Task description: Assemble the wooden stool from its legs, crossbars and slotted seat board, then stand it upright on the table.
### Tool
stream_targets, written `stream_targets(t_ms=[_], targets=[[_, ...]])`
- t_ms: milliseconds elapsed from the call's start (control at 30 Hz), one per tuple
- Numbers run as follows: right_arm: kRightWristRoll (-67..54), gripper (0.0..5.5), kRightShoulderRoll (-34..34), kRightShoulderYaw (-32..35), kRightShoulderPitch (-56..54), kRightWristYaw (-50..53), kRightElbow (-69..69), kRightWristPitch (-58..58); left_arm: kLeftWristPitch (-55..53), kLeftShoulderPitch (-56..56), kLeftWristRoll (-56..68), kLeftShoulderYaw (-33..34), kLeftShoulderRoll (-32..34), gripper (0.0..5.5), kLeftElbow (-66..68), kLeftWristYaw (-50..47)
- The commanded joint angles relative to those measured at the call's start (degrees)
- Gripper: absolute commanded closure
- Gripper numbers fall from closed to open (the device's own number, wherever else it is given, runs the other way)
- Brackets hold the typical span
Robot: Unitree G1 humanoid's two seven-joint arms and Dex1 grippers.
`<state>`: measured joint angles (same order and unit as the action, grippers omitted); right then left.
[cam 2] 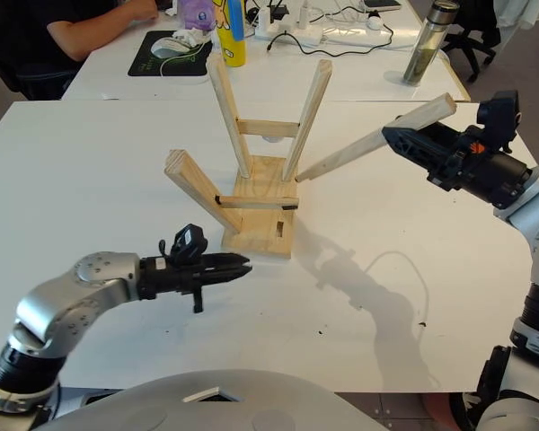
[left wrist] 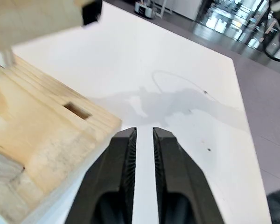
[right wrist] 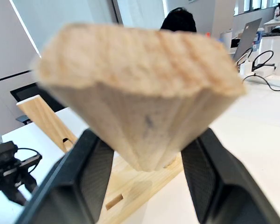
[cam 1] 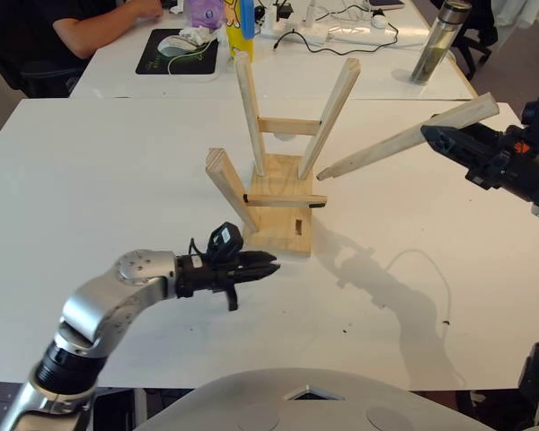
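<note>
The left pincer hovers low over the desk, just off the near edge of the board. Its fingers are almost closed on nothing, with only a thin gap between them. The board lies flat with its underside up. It is pale, square-cut softwood with visible grain, and has an empty rectangular slot near its right corner.

A leaning leg tilts outward at the board's left, joined to a low crossbar. Behind it, two back legs splay upward, tied together by a crossbar. All of these are straight wooden sticks.

Farther right, the right pincer clamps a loose leg near its outer end. The free tip points down toward the board, close to the right back leg.

Held so far out, the loose leg will likely wobble. Its tip could strike the back leg and rock the frame, or miss the slot. The desk looks smooth and nothing pins the board, so pushing the leg in may slide it. The leaning leg looks firmly seated.
</note>
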<state>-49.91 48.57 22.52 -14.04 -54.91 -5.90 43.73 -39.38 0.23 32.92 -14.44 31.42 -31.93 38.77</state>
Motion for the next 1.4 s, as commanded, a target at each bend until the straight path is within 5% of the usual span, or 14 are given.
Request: stream_targets(t_ms=[33, 433, 967, 1400], targets=[[3.5, 3.42, 2.0, -2.7, 2.6, -4.0, 0.6, -1.9, 6.1, 0.7, -8.3, -3.5, -4.6, 5.44, 4.6, -5.6], [3.8, 3.42, 2.4, -5.7, 1.7, -8.9, -1.0, -1.2, 4.0, 0.6, -20.3, -6.5, -8.5, 5.50, 13.4, -14.5], [1.4, 3.42, -0.1, -8.8, -2.6, -8.7, -6.9, 0.7, 3.6, -1.3, -24.4, -4.7, -3.8, 5.50, 19.7, -11.6], [11.4, 3.42, -2.1, -18.1, -4.9, -10.7, -2.5, -7.9, 4.1, -4.1, -23.9, -5.2, -4.6, 5.50, 22.2, -8.6]])
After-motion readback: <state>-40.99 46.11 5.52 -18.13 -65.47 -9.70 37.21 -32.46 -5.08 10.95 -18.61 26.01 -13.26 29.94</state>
